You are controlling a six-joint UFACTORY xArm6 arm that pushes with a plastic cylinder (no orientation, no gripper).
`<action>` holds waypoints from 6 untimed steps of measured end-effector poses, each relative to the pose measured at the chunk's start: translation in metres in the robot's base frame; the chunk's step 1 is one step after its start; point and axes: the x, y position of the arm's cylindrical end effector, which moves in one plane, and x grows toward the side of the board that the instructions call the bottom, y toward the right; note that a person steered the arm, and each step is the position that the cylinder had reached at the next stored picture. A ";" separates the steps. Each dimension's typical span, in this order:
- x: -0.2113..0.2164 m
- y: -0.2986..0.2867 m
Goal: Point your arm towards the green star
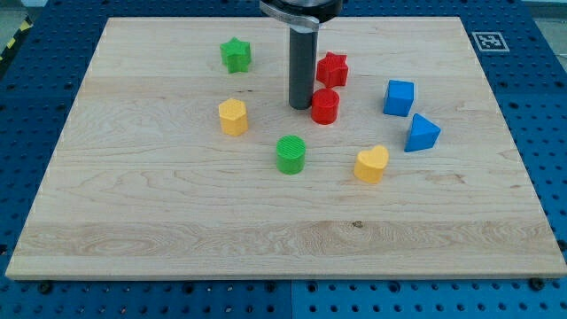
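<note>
The green star (pixel 236 55) lies near the view's top, left of centre on the wooden board (pixel 159 221). My tip (pixel 300 107) stands on the board to the right of and below the star, some way from it. The tip is right beside the red cylinder (pixel 324 106), at its left side. The red star (pixel 332 69) is just up and right of the rod.
A yellow hexagonal block (pixel 233 117) lies left of the tip. A green cylinder (pixel 291 154) lies below it. A yellow heart (pixel 372 164), a blue cube (pixel 399 97) and a blue triangular block (pixel 422 133) lie to the right.
</note>
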 end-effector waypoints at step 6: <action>-0.132 -0.164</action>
